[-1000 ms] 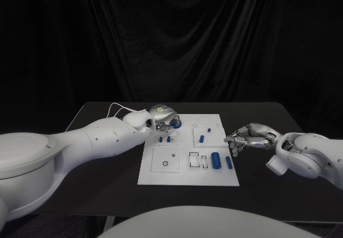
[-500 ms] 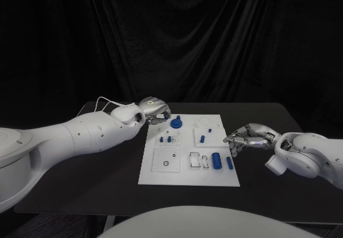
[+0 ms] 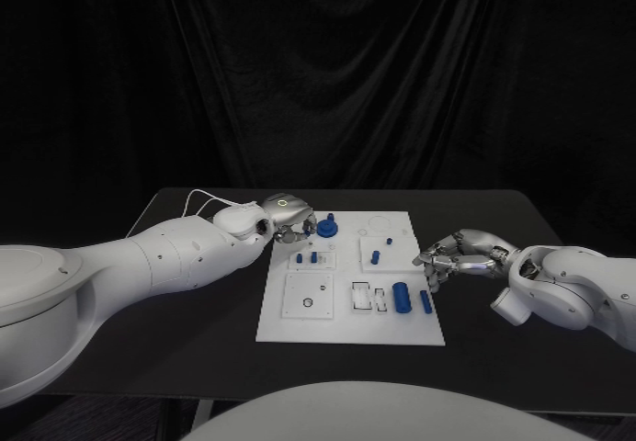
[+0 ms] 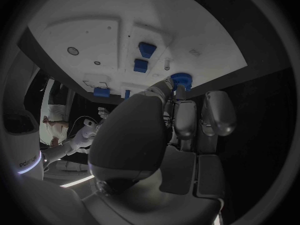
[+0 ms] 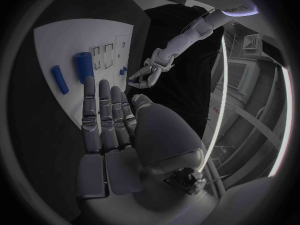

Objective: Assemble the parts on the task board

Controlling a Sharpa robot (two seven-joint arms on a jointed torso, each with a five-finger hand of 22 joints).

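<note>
The white task board (image 3: 347,322) lies mid-table. A round blue part with a peg (image 3: 327,227) stands at its far left corner. My left hand (image 3: 288,217) hovers just left of it, fingers loosely curled and holding a small blue part; the left wrist view shows its fingertips (image 4: 167,86) close to that round part (image 4: 180,78). Small blue parts (image 3: 306,258) (image 3: 375,255) stand in the board's middle rows. Two blue cylinders (image 3: 401,298) (image 3: 425,301) lie near the right edge. My right hand (image 3: 453,256) hangs empty over that edge, fingers straight and pointing at the cylinders (image 5: 83,66).
Empty cut-outs (image 3: 363,295) and a square recess (image 3: 309,300) mark the board's near half. Bare black table (image 3: 198,349) surrounds the board. A white cable (image 3: 212,197) loops above my left wrist.
My left hand came off the round blue part, rose to the left, then dropped back a little beside it. The part stays on the board. My right hand has not moved.
</note>
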